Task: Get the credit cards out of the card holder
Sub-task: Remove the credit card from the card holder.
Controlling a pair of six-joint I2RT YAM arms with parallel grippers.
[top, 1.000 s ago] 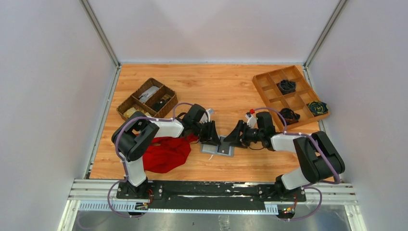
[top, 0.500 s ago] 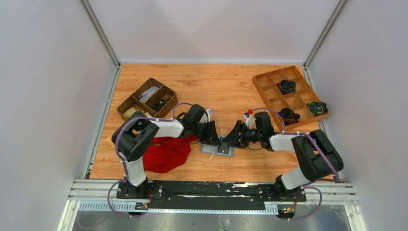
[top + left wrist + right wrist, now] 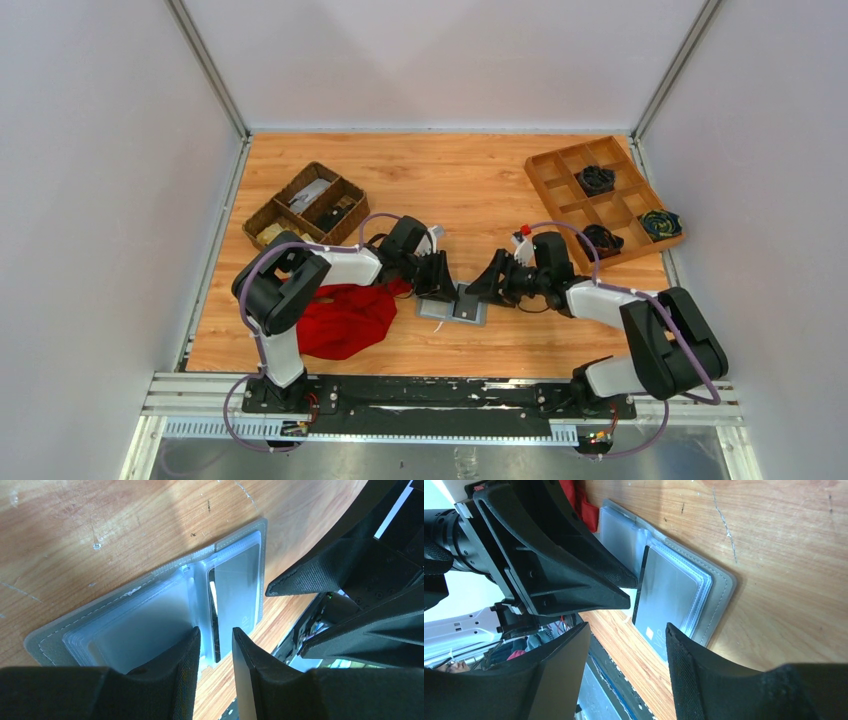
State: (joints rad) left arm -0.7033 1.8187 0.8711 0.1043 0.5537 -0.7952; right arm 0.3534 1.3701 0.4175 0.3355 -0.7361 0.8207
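Your card holder (image 3: 460, 312) lies open flat. The left gripper (image 3: 216, 632) is at its 9 o'clock, jaws slightly apart (astride the fold); the right gripper (image 3: 628, 626) is at 3 o'clock, jaws wide.

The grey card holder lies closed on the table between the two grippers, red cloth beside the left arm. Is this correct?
No: the card holder lies open, not closed, as the left wrist view shows. It is between the left gripper and the right gripper, with the red cloth beside the left arm.
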